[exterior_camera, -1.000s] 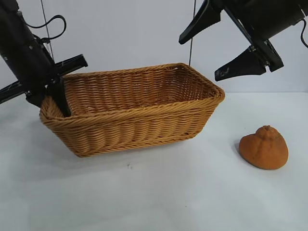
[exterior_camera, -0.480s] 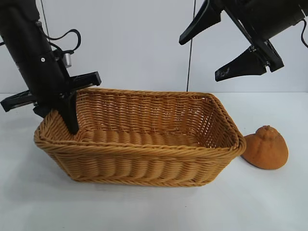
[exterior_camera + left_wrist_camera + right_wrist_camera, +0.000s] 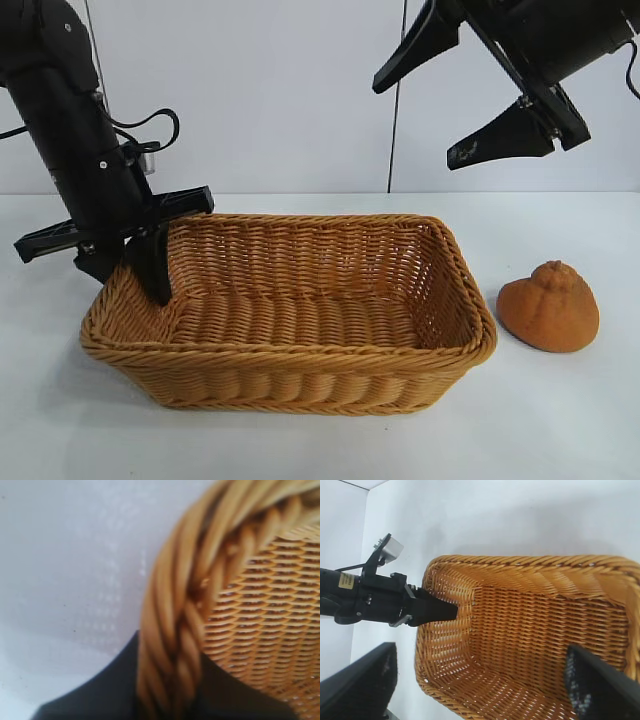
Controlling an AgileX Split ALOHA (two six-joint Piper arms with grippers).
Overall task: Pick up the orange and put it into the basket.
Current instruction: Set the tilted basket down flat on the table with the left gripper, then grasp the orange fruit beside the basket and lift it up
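Observation:
The wicker basket (image 3: 300, 345) stands flat on the white table, its long side toward the exterior camera. My left gripper (image 3: 138, 278) is shut on the braided rim at the basket's left end, with one finger (image 3: 155, 280) inside the wall. The left wrist view shows the rim (image 3: 175, 630) pinched between my two dark fingers (image 3: 100, 695). The orange (image 3: 548, 306) lies on the table just right of the basket, a small gap apart. My right gripper (image 3: 415, 122) hangs open and empty, high above the basket's right end. Its view looks down into the basket (image 3: 520, 562).
The white table (image 3: 320, 440) runs in front of the basket and around the orange. A white wall with a thin vertical cable (image 3: 397, 95) stands behind. The left gripper also shows in the right wrist view (image 3: 437, 611), on the basket's end wall.
The left gripper has swung and dragged the basket toward the front and right, and it has settled flat. It brushed close to the orange, then eased back. The right arm and the orange stayed still.

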